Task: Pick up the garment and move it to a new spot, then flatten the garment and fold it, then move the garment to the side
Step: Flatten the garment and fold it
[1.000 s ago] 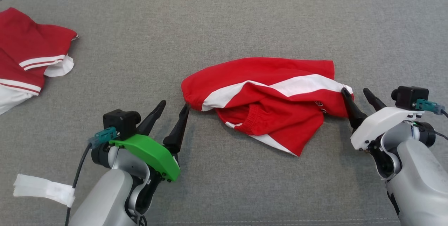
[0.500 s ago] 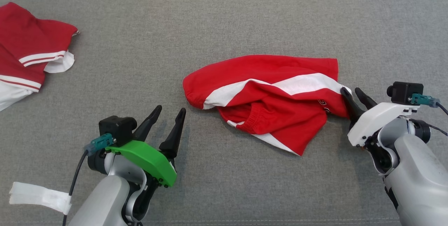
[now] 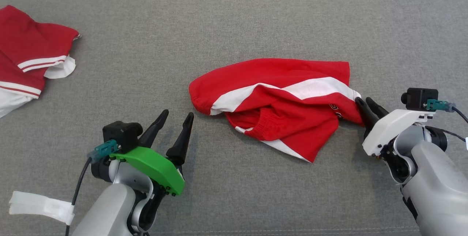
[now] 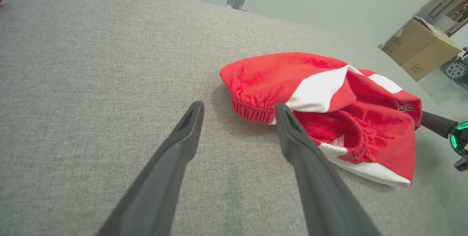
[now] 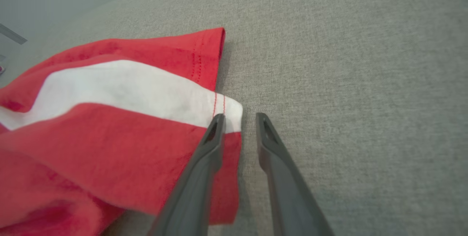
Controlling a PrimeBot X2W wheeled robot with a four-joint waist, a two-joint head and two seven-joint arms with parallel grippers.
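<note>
While the red and white garment (image 3: 278, 101) lay crumpled near the middle of the grey surface (image 3: 234, 20), much where it had been a second earlier, the right hand (image 5: 239, 116) had changed most. A second before, its two dark fingers stood spread wide at the garment's right edge; now they had drawn in until only a narrow gap remained between them. In the right wrist view the left of those fingers (image 5: 204, 155) lay over the red cloth just below the white stripe's stitched corner, and the other rested against bare grey surface beside the hem. The hem's edge ran along the gap, but whether any cloth was pinched between the fingers could not be told. The left hand (image 3: 177, 113), under its green cover, stayed released, fingers wide apart and pointing toward the gathered elastic end of the garment. Its nearer fingertip had almost reached that end a second earlier and now sat a little back from it, with grey surface showing between. The garment's outline had barely altered: a white band crossed its top and a red fold with a white border trailed toward the robot. A second red and white garment (image 3: 29, 53) lay at the far left edge, well apart, and a white strip (image 3: 40, 206) lay on the surface beside the left forearm.
</note>
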